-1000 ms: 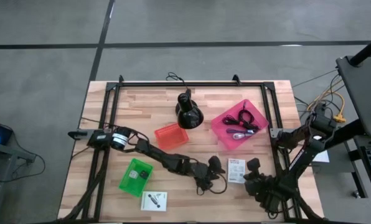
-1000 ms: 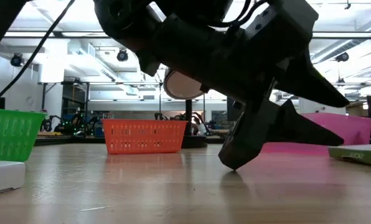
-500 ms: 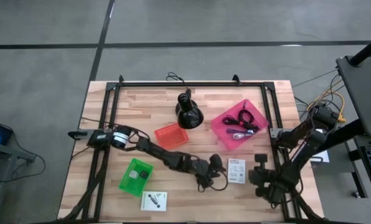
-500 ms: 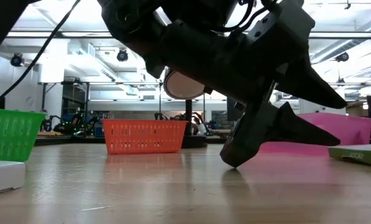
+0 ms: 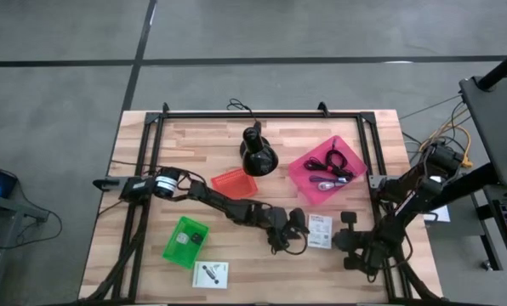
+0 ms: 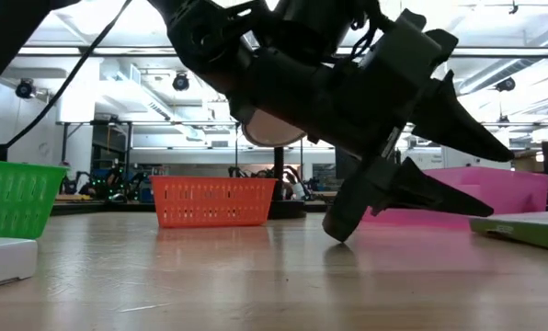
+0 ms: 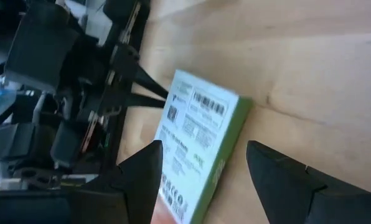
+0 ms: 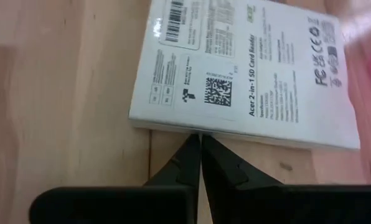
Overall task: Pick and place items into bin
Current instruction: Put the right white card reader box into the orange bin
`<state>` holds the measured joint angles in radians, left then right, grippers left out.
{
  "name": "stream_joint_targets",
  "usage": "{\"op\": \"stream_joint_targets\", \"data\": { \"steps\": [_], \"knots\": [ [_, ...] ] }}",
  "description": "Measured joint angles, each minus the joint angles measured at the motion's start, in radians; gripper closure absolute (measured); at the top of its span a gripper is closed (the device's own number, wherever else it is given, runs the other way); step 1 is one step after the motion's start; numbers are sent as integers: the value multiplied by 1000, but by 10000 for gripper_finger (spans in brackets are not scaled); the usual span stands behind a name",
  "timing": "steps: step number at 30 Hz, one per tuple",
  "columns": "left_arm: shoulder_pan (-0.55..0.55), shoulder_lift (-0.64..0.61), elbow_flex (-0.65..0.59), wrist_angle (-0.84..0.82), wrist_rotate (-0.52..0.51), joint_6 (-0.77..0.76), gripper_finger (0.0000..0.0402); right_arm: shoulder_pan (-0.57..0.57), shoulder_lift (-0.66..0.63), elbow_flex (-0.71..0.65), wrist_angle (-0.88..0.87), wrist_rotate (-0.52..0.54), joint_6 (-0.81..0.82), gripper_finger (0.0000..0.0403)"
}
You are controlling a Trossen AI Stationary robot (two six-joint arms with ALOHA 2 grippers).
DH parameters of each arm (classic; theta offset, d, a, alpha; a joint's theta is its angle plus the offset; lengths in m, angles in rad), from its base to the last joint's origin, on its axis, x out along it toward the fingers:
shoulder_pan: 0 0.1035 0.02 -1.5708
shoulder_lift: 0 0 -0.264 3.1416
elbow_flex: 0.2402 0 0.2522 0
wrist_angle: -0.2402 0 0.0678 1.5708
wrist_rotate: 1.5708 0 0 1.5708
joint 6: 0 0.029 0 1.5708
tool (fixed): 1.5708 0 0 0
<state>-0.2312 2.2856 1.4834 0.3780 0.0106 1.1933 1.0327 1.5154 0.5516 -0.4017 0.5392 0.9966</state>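
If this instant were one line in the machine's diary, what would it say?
left gripper: open, straddling flat white printed box | right gripper: shut, tips at box edge | pink tray: holds cables | box not lifted

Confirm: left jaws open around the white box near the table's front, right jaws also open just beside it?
Not quite. The right gripper has its jaws shut, tips together at the edge of the white box, as the right wrist view shows. The rest holds: the left gripper has its jaws open, one on each side of that box.

black desk lamp (image 5: 258, 156) upright on the wooden table (image 5: 185, 183).
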Motion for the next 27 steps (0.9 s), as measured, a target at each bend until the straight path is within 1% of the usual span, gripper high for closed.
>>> {"op": "stream_joint_targets", "data": {
  "steps": [4,8,12,16,17,20,22,27],
  "knots": [
    [4,37,15,16,26,-10,185,-35,2,-4,76,-4,-90,394],
    [3,126,70,14,33,-9,185,-68,2,-3,119,-9,-179,394],
    [2,172,119,14,30,-9,185,-81,0,-5,121,-9,-186,394],
    [0,159,132,10,-21,-26,185,-82,0,-7,123,-21,-175,394],
    [0,149,136,7,-31,-56,185,-82,0,-8,122,-16,-166,394],
    [-1,127,147,2,-54,-249,185,-83,0,-8,124,18,-134,394],
    [-7,108,145,-33,-71,-347,185,-83,0,-6,125,33,-128,394],
    [-48,48,140,-147,-82,-373,185,-84,0,-5,129,37,-126,394]
  ]
}}
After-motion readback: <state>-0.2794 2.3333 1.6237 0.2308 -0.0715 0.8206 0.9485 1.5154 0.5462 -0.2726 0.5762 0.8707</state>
